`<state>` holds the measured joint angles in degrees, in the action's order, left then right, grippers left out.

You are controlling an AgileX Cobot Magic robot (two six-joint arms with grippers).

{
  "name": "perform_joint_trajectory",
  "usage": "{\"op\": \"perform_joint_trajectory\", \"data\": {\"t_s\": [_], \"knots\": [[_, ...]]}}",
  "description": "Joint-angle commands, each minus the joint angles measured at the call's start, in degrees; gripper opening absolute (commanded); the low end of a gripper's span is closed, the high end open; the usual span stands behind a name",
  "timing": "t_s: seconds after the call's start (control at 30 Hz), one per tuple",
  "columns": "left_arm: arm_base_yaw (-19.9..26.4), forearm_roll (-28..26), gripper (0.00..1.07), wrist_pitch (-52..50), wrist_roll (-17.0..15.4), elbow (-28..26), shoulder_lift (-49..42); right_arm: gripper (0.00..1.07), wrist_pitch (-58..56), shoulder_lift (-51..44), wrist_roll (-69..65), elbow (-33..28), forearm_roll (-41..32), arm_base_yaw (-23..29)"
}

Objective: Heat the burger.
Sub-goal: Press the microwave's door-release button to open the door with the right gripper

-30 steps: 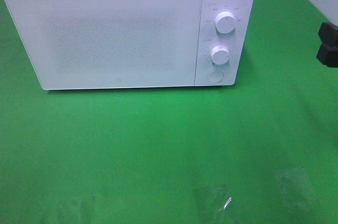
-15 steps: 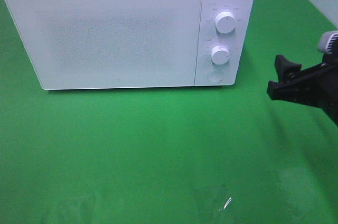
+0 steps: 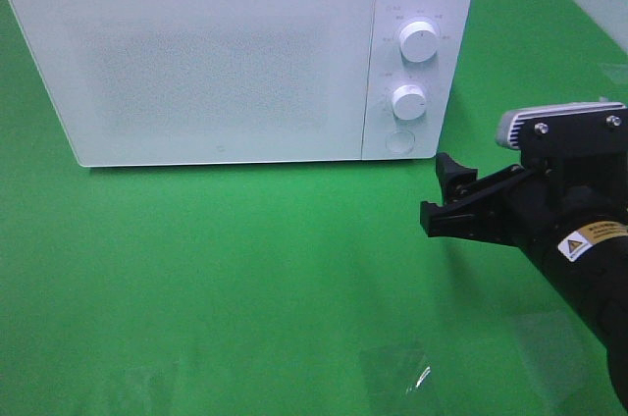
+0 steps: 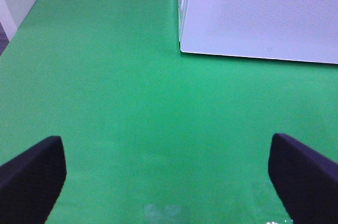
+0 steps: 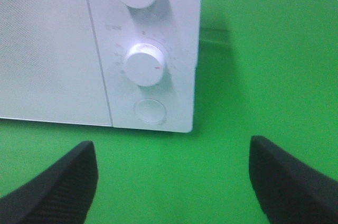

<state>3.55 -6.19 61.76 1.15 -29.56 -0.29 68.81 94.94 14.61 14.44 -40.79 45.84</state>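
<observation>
**While the right gripper hangs by the dials, the burger is out of sight**

Although three cameras are on the scene, the glossy-bunned burger shows in none of them, so where it sits I cannot tell. One boxy white microwave oven (image 3: 216,63) stands along the far edge of the green cloth-covered desk (image 3: 245,269). Its door is closed, and the speckled white front gives no view inside.

Count the controls on the panel beside the door. That's two round white knobs, the upper knob (image 3: 419,42) and the lower knob (image 3: 409,102), and one flat round white button (image 3: 399,141) beneath them.

Two grippers, two black fingers each. The black right gripper (image 3: 437,190) hangs above the cloth toward the desk's right edge, just beside the oven's front right corner. It touches nothing and points at the control panel, jaws spread apart with only green cloth between them. From its own wrist camera, the lower knob and the button sit framed between the fingers (image 5: 58,187).

Over on the other side, the black left gripper (image 4: 169,182) faces the cloth near the oven's front left corner, jaws spread wide, nothing gripped.
</observation>
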Motion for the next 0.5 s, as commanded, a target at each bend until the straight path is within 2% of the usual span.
{"op": "perform_joint_trajectory", "data": {"t_s": [0.03,0.5], "knots": [[0.06,-0.23,0.98,-0.74,-0.23,0.00,-0.29,0.76,7.39,-0.06,0.00,2.69,-0.52,1.89],[0.06,-0.23,0.98,-0.74,-0.23,0.00,-0.29,0.75,7.28,7.45,-2.29,8.65,-0.34,1.89]]}}
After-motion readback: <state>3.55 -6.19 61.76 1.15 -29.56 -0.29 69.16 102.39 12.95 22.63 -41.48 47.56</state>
